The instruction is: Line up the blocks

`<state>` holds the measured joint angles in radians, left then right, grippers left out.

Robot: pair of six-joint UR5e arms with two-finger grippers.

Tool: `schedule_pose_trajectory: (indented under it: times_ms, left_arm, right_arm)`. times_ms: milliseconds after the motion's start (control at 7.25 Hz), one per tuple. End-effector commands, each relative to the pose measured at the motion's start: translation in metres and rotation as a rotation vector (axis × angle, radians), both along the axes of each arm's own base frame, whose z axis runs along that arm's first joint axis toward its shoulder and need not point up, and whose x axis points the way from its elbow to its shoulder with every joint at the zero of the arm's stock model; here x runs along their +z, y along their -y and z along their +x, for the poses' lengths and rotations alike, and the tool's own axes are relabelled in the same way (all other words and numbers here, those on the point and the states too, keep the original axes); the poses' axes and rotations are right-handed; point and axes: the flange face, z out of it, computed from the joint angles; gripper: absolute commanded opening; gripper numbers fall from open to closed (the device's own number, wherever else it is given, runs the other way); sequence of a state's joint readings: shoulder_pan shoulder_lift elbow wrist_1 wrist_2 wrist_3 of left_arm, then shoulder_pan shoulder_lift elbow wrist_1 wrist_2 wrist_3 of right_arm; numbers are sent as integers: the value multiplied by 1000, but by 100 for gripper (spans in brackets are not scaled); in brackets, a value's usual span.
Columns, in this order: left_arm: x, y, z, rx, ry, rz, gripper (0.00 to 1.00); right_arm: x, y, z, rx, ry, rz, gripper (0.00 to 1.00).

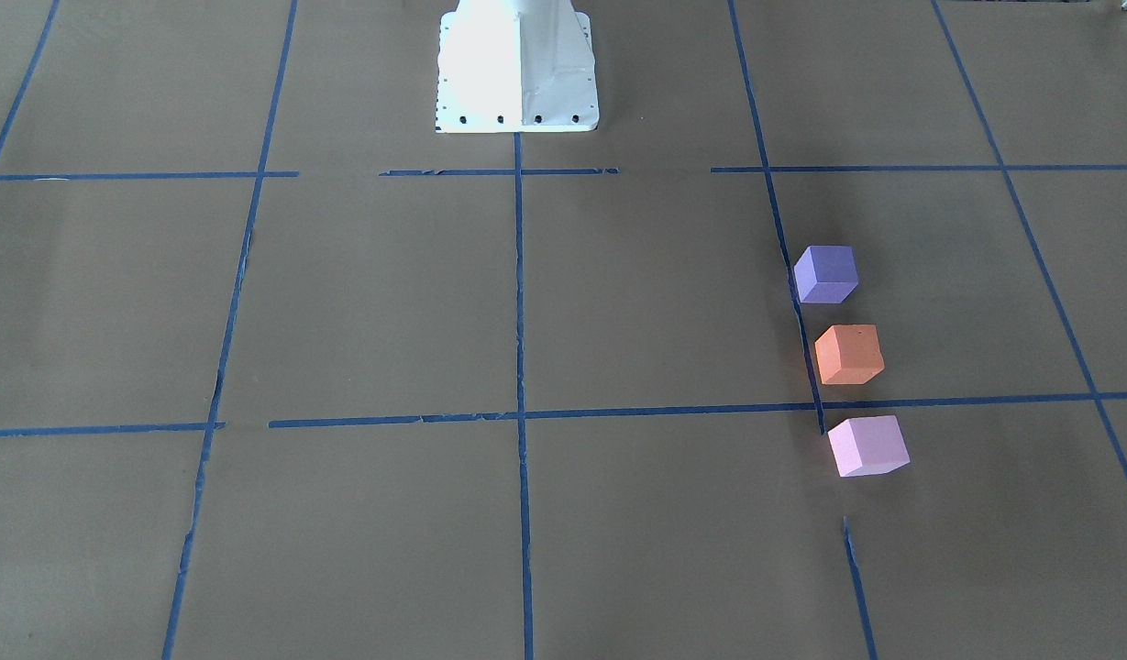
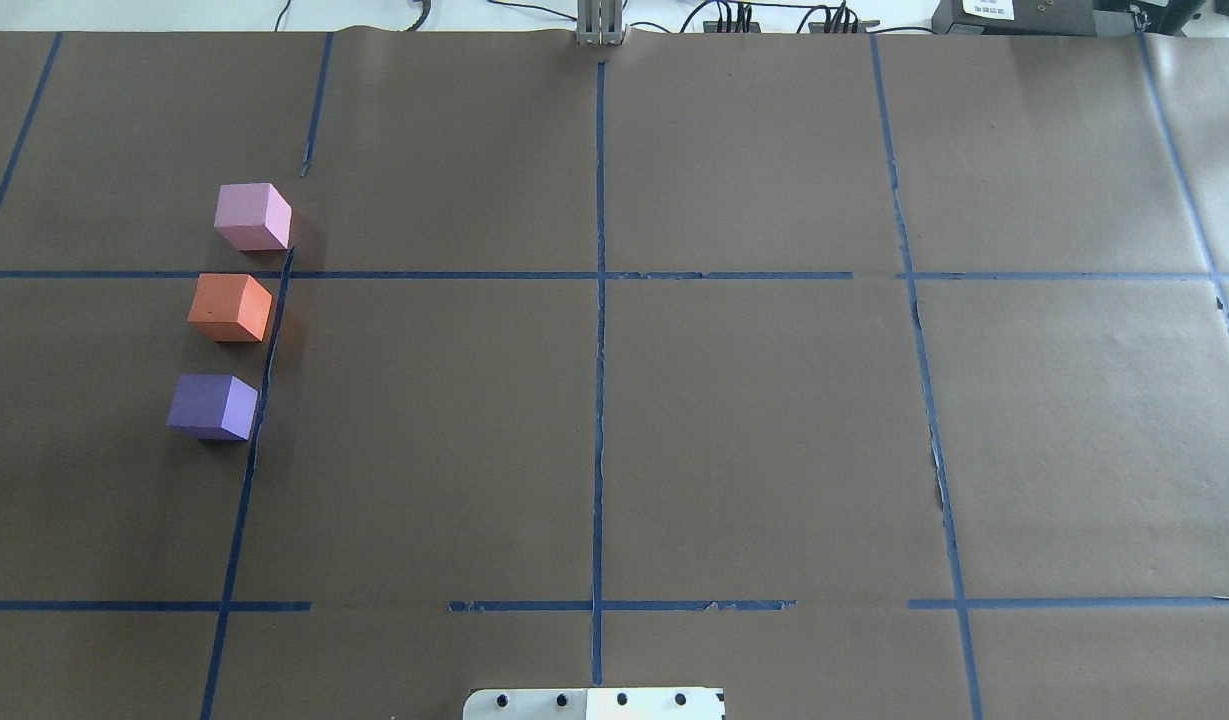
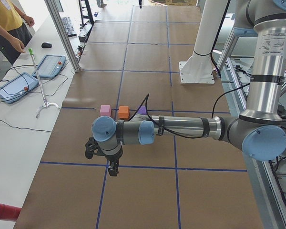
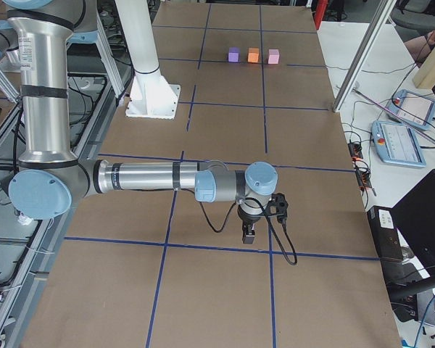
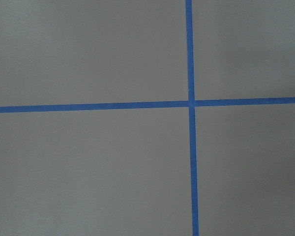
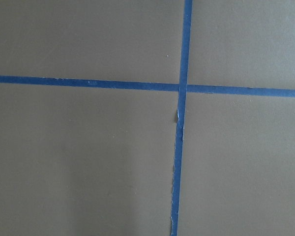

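Observation:
Three cubes stand in a straight row on the brown table, small gaps between them, along a blue tape line: the purple block (image 1: 826, 274) (image 2: 213, 406) nearest the robot, the orange block (image 1: 848, 354) (image 2: 230, 307) in the middle, the pink block (image 1: 867, 445) (image 2: 252, 216) farthest. The left gripper (image 3: 112, 167) hangs over a tape crossing at the table's left end, well away from the blocks. The right gripper (image 4: 249, 232) hangs over the far right end. Both show only in the side views, so I cannot tell if they are open or shut. The wrist views show only paper and tape.
The robot's white base (image 1: 517, 69) stands at the table's middle edge. Blue tape lines (image 2: 600, 300) divide the brown paper into squares. A person (image 3: 9, 24) stands by tablets (image 3: 50, 66) on the side bench, with a grabber stick (image 3: 38, 81) beside them.

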<state>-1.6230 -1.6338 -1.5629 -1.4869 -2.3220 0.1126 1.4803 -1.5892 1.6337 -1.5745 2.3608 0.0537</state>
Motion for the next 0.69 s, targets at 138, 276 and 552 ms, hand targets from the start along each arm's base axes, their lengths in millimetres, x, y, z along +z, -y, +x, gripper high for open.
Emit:
schedule_pose_trajectory:
  times_ms: [138,276,552]
  left_arm:
    - [-11,1,-1,1,18,24,100]
    - [-10,1,-1,1,13,21,100]
    - [-10,0,-1,1,8,20,100]
  right_arm:
    - [0,0,0,0,0,1,100]
    - [0,0,0,0,0,1,100]
    - [0,0,0,0,0,1,100]
